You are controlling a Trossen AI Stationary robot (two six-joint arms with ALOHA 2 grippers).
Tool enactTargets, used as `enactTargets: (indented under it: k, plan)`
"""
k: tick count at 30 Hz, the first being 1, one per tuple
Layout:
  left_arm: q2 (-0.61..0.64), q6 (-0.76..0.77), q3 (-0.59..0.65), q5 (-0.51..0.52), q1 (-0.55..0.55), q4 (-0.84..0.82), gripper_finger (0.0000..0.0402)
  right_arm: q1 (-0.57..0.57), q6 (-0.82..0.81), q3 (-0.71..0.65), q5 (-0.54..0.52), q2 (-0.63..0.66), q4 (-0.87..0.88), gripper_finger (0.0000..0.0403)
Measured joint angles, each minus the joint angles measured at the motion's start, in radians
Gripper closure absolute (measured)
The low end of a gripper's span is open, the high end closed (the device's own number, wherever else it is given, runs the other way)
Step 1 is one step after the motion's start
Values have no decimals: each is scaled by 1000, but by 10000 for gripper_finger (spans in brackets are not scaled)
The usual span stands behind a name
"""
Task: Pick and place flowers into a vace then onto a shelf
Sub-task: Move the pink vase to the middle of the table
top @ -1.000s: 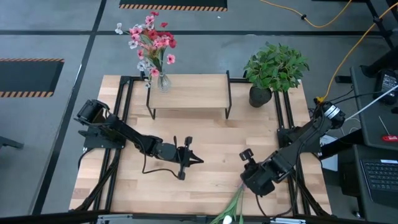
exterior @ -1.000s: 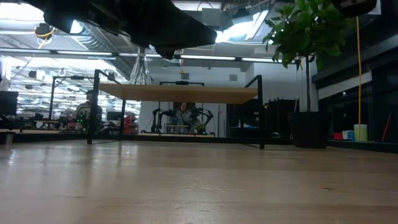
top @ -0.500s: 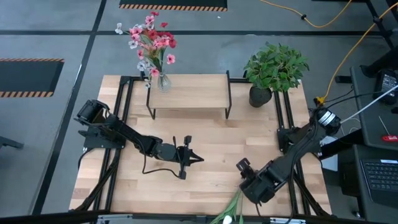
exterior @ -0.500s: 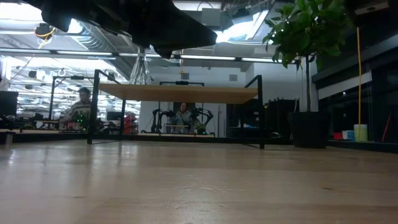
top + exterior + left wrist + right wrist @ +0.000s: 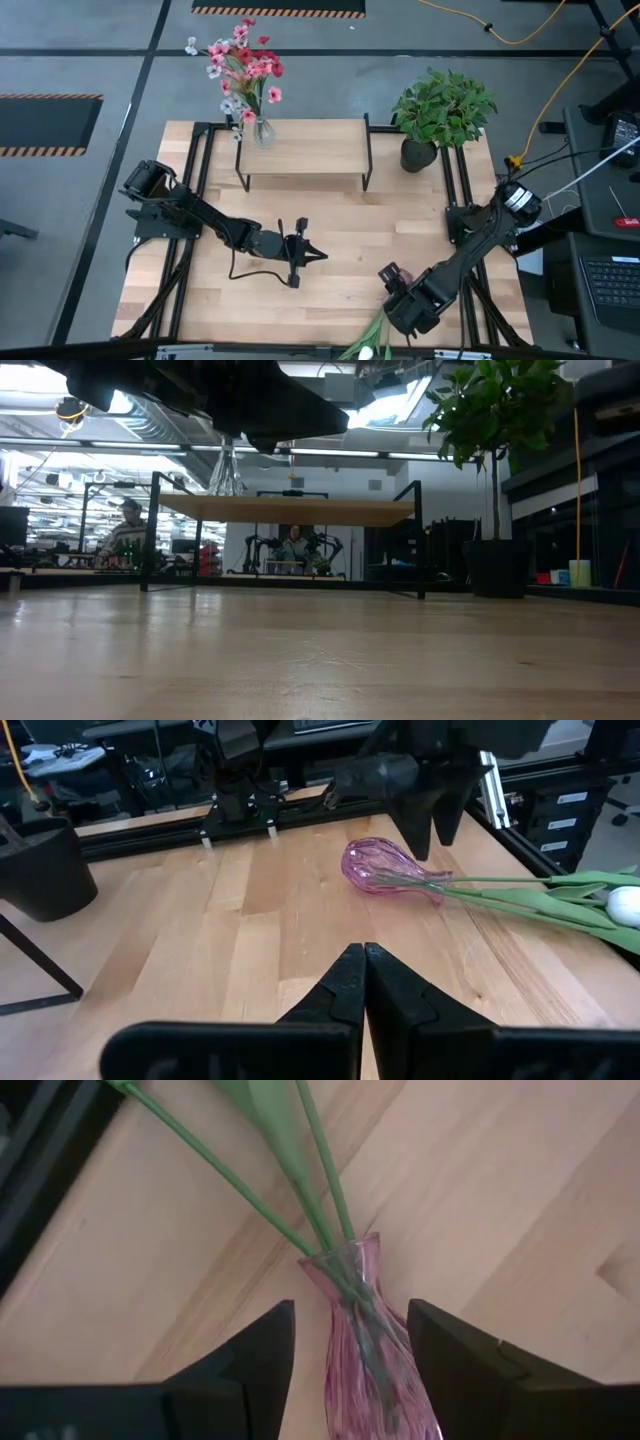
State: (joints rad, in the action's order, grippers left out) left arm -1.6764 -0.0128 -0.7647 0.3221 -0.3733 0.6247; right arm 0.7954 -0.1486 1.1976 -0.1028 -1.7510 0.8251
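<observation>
Right gripper (image 5: 350,1350) sits over a pink glass vase (image 5: 385,878) lying on its side near the table's front edge, right of centre. Fingers (image 5: 255,1355) are spread, one on each side of the vase neck, with a visible gap to the glass on both sides; not clamped. Green stems (image 5: 270,1175) run out of the vase mouth toward the front edge and overhang it in the high view (image 5: 372,335). A white bloom (image 5: 625,905) shows at their far end in the left wrist view.

Left gripper (image 5: 312,254) is pinched shut on nothing, parked mid-table, well apart from the vase. Bare wood lies between the two grippers.

The shelf (image 5: 305,148) stands at the back of the table, with a clear vase (image 5: 262,132) of pink and red flowers (image 5: 243,62) at its back-left corner; the rest of the board is bare. A potted plant (image 5: 440,110) stands just right of the shelf. The table (image 5: 340,215) between shelf and arms is open.
</observation>
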Motion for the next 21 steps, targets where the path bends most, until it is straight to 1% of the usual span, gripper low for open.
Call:
enactTargets:
  k: [4, 21]
  plan:
    - [0, 0, 0, 0, 0, 0, 399, 0, 0, 0, 0, -34, -23, 206]
    - [0, 2, 0, 0, 0, 0, 400, 0, 0, -1, -10, -137, -22, 206]
